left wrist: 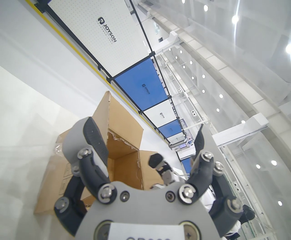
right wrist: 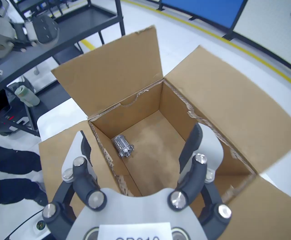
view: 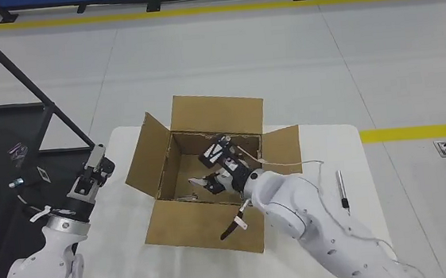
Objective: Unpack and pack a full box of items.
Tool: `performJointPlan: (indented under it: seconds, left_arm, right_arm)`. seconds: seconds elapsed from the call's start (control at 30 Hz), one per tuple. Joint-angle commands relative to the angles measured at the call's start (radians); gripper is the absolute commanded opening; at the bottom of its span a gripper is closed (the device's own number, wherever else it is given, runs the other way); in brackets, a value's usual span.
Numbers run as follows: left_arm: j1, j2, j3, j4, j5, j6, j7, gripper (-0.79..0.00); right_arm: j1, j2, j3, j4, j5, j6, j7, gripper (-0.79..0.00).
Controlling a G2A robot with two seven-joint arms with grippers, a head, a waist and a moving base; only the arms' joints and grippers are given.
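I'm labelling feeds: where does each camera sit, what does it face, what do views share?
Top view: above the arms, facing down at the table and open box; both arms show.
Left wrist view: on the left wrist, facing up past the open left gripper at the box's side and ceiling.
Right wrist view: on the right wrist, facing down past the open right gripper into the box.
All share the box.

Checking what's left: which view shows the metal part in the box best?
Right wrist view: the metal part lies unobstructed on the box floor. Top view: too small to tell. Left wrist: box walls hide it.
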Motion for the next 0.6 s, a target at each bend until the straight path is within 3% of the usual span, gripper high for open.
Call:
performJointPlan:
  seconds: [0.0,0.13,0.27,0.4,0.57]
  left_arm:
    - [-0.002,0.0,0.003,-0.001,0.014,0.002,-0.003,0.0]
    - [0.0,-0.001,0.01,-0.012,0.016,0.0,0.0,0.0]
    - [0.001,-0.001,0.015,-0.019,0.018,-0.003,-0.004,0.0]
    - [-0.001,-0.001,0.016,-0.021,0.018,-0.005,-0.004,0.0]
    - [-0.003,-0.002,0.017,-0.02,0.015,-0.011,0.005,0.0]
  right_arm:
    - [-0.124,0.023,0.101,-0.175,-0.026,0.021,0.037,0.0]
    - [-0.252,0.049,0.285,-0.32,0.048,0.018,0.077,0.0]
    - [-0.341,0.07,0.515,-0.345,0.216,0.0,0.141,0.0]
    - [-0.354,0.087,0.711,-0.227,0.449,-0.045,0.262,0.0]
    - [-0.26,0.104,0.759,0.033,0.662,-0.116,0.474,0.0]
